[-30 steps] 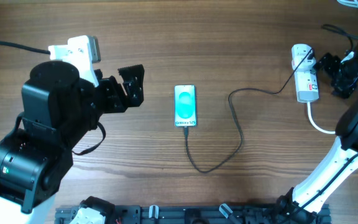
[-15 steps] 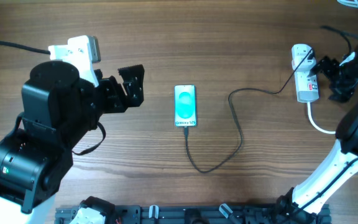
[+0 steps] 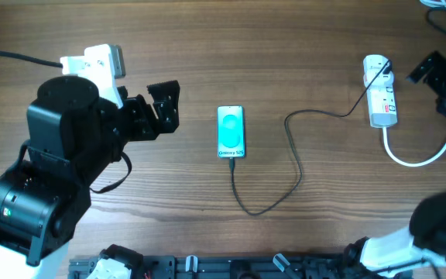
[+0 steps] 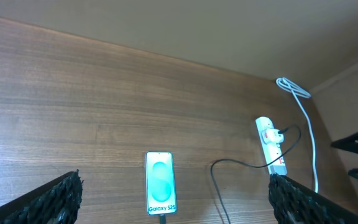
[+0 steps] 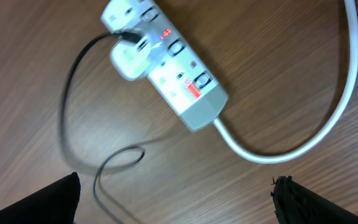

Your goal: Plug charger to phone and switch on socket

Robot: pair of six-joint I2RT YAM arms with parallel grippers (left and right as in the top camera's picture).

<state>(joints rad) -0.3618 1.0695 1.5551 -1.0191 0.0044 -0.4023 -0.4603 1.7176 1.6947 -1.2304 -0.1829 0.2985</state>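
Phone [image 3: 231, 132] lies face up at the middle of the table [image 3: 324, 46], the charger [image 3: 298, 170] meeting its lower end and running to the socket [image 3: 380, 101], while left gripper [image 3: 173, 106] and right gripper [image 3: 438, 89] both stand spread, empty.

We count 1 phone [image 3: 231, 132], 1 socket [image 3: 379, 105], 1 charger [image 3: 294, 159], 1 white plug [image 5: 132, 57], 1 thick white cord [image 5: 272, 159], and 1 counter [image 3: 285, 46]. We also count 2 arms: 1 left arm [image 3: 60, 147], 1 right arm [image 3: 444, 221].
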